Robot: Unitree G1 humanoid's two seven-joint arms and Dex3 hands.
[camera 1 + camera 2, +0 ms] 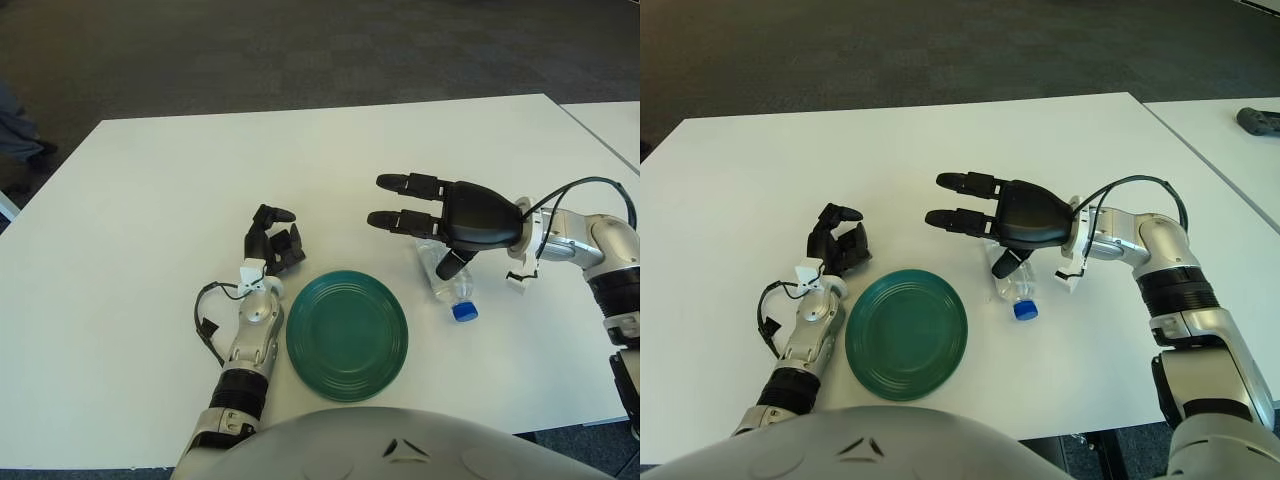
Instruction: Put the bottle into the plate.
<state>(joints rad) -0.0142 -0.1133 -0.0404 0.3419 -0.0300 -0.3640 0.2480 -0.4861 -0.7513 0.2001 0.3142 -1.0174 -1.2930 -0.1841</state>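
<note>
The right hand [450, 222] hovers with fingers spread wide, gripping nothing; the bottle [447, 283] lies on the bench [150, 200] directly beneath its palm, blue cap toward the robot; the green plate [347, 335] sits just beside; the left hand [272, 243], fingers curled and empty, shows at the plate's far-left edge.

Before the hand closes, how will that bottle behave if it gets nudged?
The bottle lies on its side on the table, so it would probably roll. It looks clear and empty, so likely light and easily squashed. The right hand is over it with fingers spread; the plate is close to its left.
</note>
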